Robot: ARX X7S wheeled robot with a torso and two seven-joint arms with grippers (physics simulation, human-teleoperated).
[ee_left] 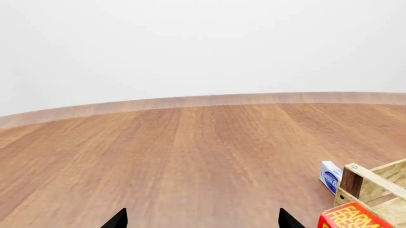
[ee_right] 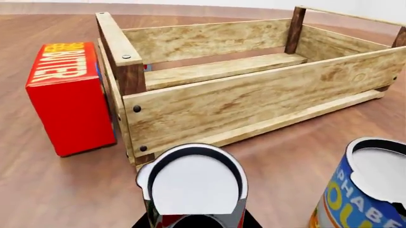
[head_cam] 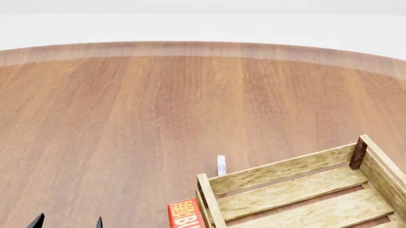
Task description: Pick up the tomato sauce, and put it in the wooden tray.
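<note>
Silvery-topped, the tomato sauce [ee_right: 192,185] stands upright right at the right gripper [ee_right: 197,221], whose dark tips flank its base; whether they pinch it I cannot tell. Just beyond the can lies the tray [ee_right: 254,102], long side facing. Left gripper [ee_left: 201,219] hangs spread, well apart.

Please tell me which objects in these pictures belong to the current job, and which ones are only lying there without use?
Belong to the job:
- tomato sauce, the can with the pale top, close under the right wrist camera
- wooden tray, nothing visible inside it

Only lying about:
- red butter box, beside the tray's end
- blue-and-yellow can, next to the tomato sauce
- small blue-and-white box, behind the tray's corner
</note>
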